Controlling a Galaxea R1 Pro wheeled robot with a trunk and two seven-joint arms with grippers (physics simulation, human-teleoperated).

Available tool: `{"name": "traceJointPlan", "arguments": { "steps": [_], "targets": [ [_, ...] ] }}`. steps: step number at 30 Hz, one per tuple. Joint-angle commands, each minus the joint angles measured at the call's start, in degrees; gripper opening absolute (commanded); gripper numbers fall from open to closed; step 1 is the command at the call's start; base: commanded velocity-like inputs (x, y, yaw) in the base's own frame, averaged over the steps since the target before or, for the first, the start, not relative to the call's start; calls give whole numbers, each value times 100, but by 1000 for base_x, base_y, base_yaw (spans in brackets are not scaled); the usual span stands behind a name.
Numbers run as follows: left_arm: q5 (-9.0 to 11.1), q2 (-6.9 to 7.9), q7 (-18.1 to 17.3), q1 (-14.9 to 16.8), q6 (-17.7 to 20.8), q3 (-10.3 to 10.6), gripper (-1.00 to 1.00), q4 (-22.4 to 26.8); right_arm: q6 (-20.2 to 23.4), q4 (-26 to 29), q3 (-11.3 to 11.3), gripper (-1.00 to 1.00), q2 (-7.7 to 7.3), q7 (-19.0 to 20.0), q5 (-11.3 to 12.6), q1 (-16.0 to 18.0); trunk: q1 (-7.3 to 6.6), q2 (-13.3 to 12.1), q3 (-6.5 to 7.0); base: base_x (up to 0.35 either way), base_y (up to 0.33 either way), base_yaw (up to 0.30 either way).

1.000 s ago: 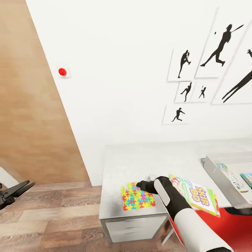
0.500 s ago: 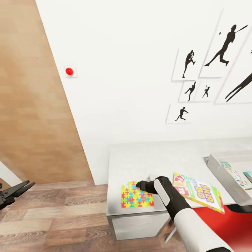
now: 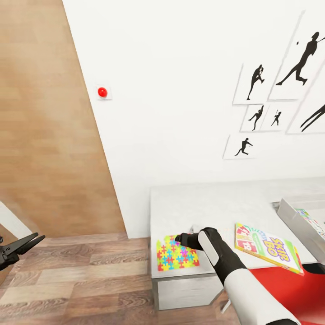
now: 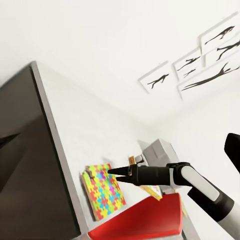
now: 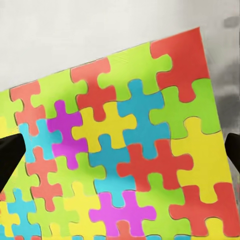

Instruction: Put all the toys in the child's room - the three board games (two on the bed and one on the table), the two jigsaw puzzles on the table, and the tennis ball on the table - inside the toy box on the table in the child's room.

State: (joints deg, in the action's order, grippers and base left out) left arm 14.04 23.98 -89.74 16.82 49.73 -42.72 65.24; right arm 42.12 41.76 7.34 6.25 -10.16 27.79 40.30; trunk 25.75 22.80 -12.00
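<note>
White wall fills most of the head view, with a wood-panelled section [image 3: 40, 117] at the far left and plank flooring [image 3: 81, 275] below it. Low at the left edge, the left gripper [image 3: 28, 241] hangs over the floor, well apart from the desk, its two dark fingers slightly spread and holding nothing. A small red button [image 3: 103, 91] sits on the wall further right.

Next comes the table [image 3: 212, 207], its pale grey top set against the wall with a white drawer unit [image 3: 185, 291] under its near left corner. Over that corner the right gripper holds a jigsaw puzzle [image 3: 177, 253], a flat square of interlocking yellow, pink, blue, green and red pieces, reaching the table's front edge. The right gripper [image 3: 179, 237] is right above the puzzle's far edge; in the right wrist view the puzzle [image 5: 120, 150] spreads between the two dark fingertips [image 5: 9, 155], which stand wide apart at either side and are holding it. The left wrist view shows the same gripper [image 4: 112, 171] pointing at the puzzle [image 4: 105, 192] from the side.

Right of the arm, a board game [image 3: 268, 247] printed "SKIP BO" in purple letters on a green, red and white cover lies flat near the front edge, partly overhanging a red surface [image 3: 289, 293] below. At the far right edge stands the toy box [image 3: 298, 221], a grey tray with a colourful box inside. Black silhouettes of baseball players [image 3: 280, 85] hang framed on the wall above.
</note>
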Motion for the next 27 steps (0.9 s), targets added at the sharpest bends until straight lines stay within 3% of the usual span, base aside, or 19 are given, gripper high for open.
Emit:
{"name": "traceJointPlan", "arguments": {
  "steps": [1,27],
  "targets": [
    [-7,1,-26,3,61,-2,100,-2,15,8,13,100,-1,-57,61,4,3,12,-12,0,230,0],
    [-4,0,-26,4,54,-1,100,-2,15,8,13,100,1,-57,51,4,3,12,-12,0,89,0]
  ]
}}
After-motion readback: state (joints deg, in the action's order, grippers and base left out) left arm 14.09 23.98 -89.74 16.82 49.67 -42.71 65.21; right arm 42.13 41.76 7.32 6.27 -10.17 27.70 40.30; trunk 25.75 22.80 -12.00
